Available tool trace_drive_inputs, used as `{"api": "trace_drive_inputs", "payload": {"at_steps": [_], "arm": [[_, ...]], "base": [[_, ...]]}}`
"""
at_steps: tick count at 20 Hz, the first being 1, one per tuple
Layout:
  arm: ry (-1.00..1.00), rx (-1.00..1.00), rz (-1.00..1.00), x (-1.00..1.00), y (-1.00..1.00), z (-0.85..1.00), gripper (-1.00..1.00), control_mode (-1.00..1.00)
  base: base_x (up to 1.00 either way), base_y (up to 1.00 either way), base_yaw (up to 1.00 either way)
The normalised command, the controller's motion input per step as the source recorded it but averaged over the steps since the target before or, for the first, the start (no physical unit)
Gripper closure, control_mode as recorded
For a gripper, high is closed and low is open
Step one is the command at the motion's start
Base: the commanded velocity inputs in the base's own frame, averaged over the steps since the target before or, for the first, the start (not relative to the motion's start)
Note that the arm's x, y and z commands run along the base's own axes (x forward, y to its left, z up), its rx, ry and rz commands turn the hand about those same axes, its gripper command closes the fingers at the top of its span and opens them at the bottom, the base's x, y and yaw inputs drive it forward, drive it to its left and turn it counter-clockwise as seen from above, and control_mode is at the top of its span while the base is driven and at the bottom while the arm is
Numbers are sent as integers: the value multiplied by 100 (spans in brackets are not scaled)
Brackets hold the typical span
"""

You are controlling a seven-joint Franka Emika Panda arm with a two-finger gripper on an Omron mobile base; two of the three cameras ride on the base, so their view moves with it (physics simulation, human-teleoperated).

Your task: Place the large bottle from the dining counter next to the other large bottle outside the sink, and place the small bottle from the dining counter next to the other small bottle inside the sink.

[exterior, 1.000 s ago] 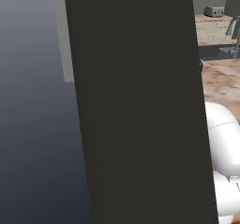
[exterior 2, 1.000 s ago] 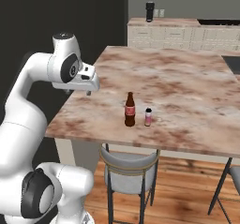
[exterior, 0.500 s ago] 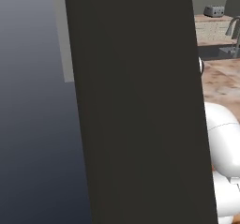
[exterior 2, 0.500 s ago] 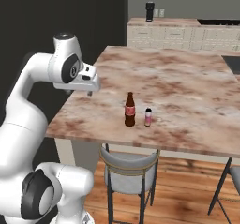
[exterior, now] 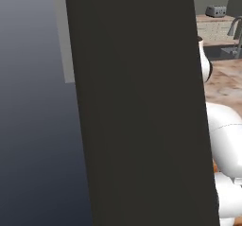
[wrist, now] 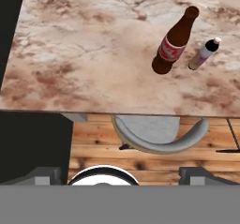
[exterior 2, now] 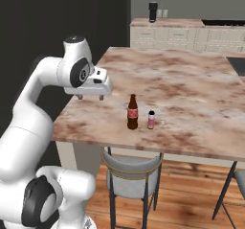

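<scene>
Nearest the camera in the right base view, the white arm rose from the lower left and bent forward, carrying the gripper (exterior 2: pixel 89 97) above the near left corner of the dining counter (exterior 2: pixel 191 94). Its two short dark fingers pointed down with a clear gap between them, spread wide and holding nothing, and they hung above the stone without touching it.

Below the counter's near edge stood a metal stool (exterior 2: pixel 130 168) with a grey seat and curved backrest, on a wooden floor (exterior 2: pixel 186 199). The hand view showed the same stool (wrist: pixel 157 133) tucked against the edge.

On the counter, just right of the gripper and near the front edge, the large bottle (exterior 2: pixel 132 112) stood upright. It was dark brown glass with a long narrow neck, a brown cap and a red label carrying white marks too small to read. Just beside it on the right, apart from it, stood the small bottle (exterior 2: pixel 151 120), pinkish with a white band and a dark cap; no writing could be made out. In the hand view the large bottle (wrist: pixel 172 43) and small bottle (wrist: pixel 204 53) appeared side by side on the pinkish-brown marbled stone.

Farther back ran a pale cabinet counter (exterior 2: pixel 182 31) with a dark cylindrical container (exterior 2: pixel 152 11). In the left base view, behind a dark panel (exterior: pixel 137 107), a curved steel faucet (exterior: pixel 233 27) and a toaster (exterior: pixel 216 11) were visible.
</scene>
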Motion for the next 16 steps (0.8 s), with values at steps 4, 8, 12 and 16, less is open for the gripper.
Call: {"api": "trace_drive_inputs", "payload": {"at_steps": [4,8,12,16], "arm": [[0,0,-1,0,-39,-19,-100,-100],[0,0,-3,2,-35,-10,-100,-100],[0,0,-4,5,-29,-9,-100,-100],[-6,0,-5,0,-19,-7,-100,-100]], "base": [[0,0,0],[0,0,0],[0,0,0],[0,0,0]]}}
